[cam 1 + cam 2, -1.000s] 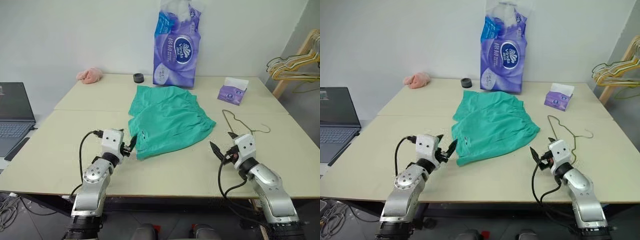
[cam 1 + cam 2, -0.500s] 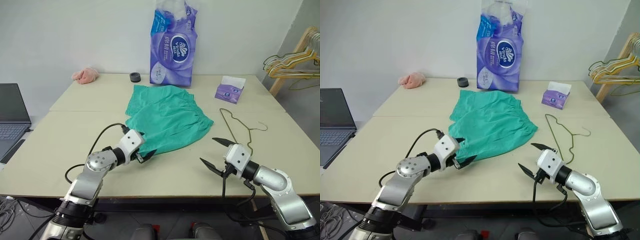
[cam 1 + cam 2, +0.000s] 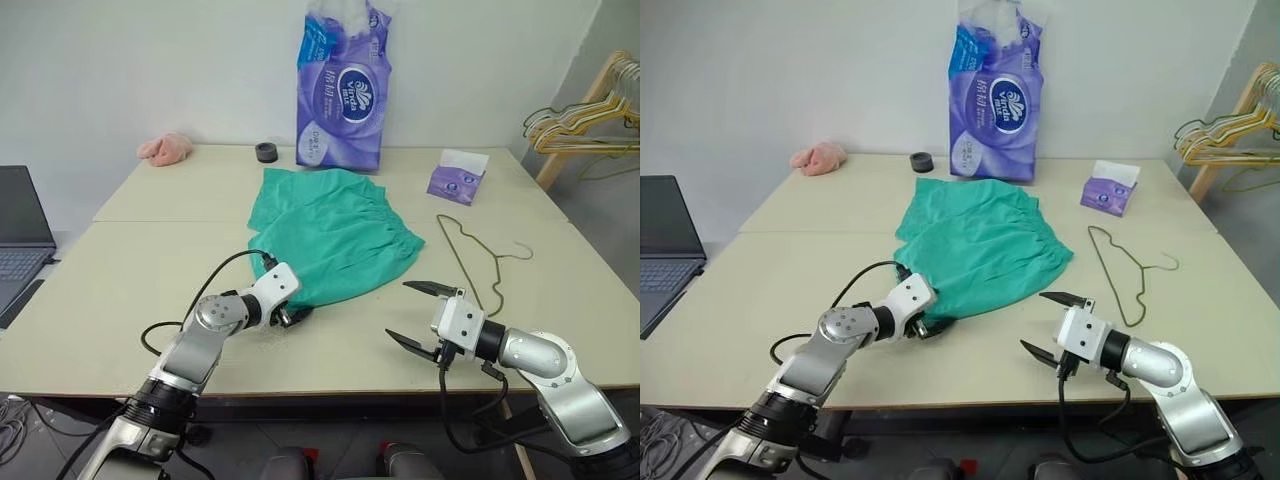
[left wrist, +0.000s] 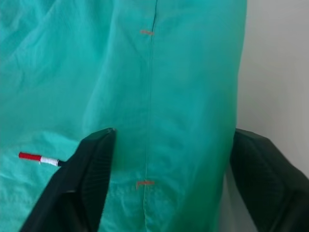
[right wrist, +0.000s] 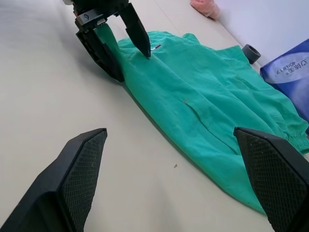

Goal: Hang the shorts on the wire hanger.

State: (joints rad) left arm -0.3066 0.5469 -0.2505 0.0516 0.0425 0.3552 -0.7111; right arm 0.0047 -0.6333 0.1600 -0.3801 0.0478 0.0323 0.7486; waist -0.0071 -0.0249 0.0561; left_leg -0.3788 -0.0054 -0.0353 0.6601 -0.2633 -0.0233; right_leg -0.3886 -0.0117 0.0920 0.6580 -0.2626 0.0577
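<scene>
1. Fingers (image 4: pixel 91 169) of left gripper (image 5: pixel 113 41): parted, straddling near hem corner of the shorts (image 3: pixel 330 235), fabric between them, not pinched shut.
2. Right gripper (image 3: pixel 418 315): spread fully wide, holding nothing, above bare table (image 3: pixel 130 280), at 5 o'clock from shorts.
3. Shorts: flat, table centre.
4. Wire hanger (image 3: pixel 478 250): flat, at 3 o'clock from shorts, apart.

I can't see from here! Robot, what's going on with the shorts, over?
Left gripper open, straddling near edge of the shorts. Right gripper open, empty. Wire hanger flat on table, untouched. Nothing in the way.
</scene>
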